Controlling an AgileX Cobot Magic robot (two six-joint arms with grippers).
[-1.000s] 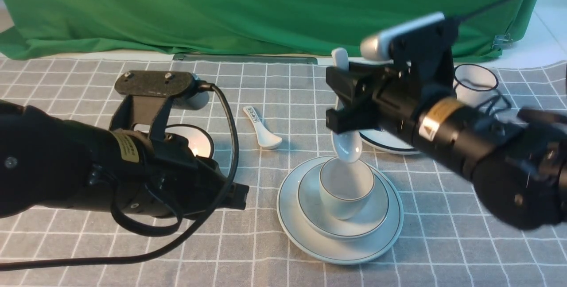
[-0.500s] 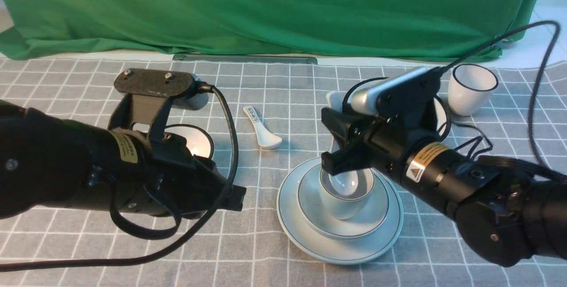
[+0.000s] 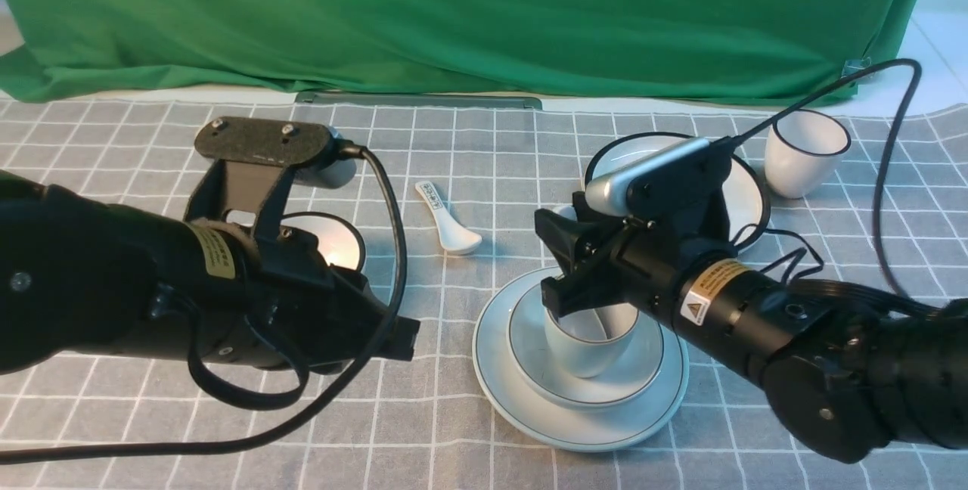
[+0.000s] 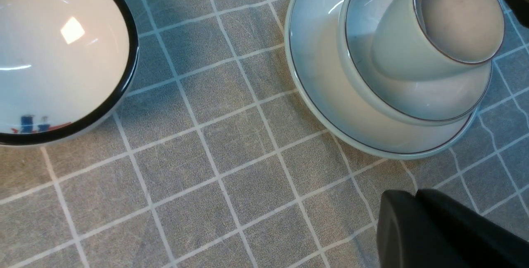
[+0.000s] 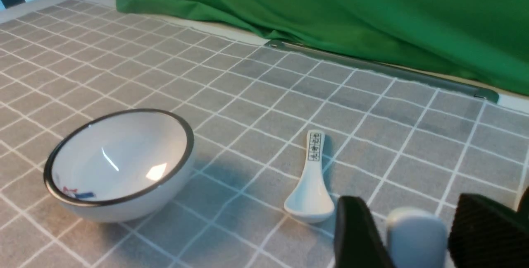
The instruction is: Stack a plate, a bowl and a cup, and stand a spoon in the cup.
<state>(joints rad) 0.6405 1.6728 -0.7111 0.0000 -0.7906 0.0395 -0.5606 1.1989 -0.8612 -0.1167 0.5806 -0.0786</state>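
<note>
The plain plate (image 3: 582, 422) lies front centre with the shallow bowl (image 3: 643, 369) on it and the cup (image 3: 586, 342) in the bowl; the stack also shows in the left wrist view, plate (image 4: 322, 106), bowl (image 4: 413, 102), cup (image 4: 396, 57). My right gripper (image 3: 563, 263) hangs over the cup's rim, part open around the pale spoon's handle (image 5: 417, 235), whose end sticks up behind the fingers (image 3: 563, 212). The spoon's lower part is inside the cup, hidden by the gripper. My left gripper (image 3: 408, 339) is shut and empty, well above the cloth left of the plate (image 4: 415, 195).
A black-rimmed bowl (image 3: 333, 237) (image 5: 120, 164) sits under my left arm. A small printed spoon (image 3: 448, 221) (image 5: 310, 185) lies mid-table. A black-rimmed plate (image 3: 745, 187) and a black-rimmed cup (image 3: 805, 150) stand at the back right. Green cloth hangs behind.
My right gripper has come down and a little left with the spoon, carrying its scoop from above the cup down into it. The left arm has not moved.
</note>
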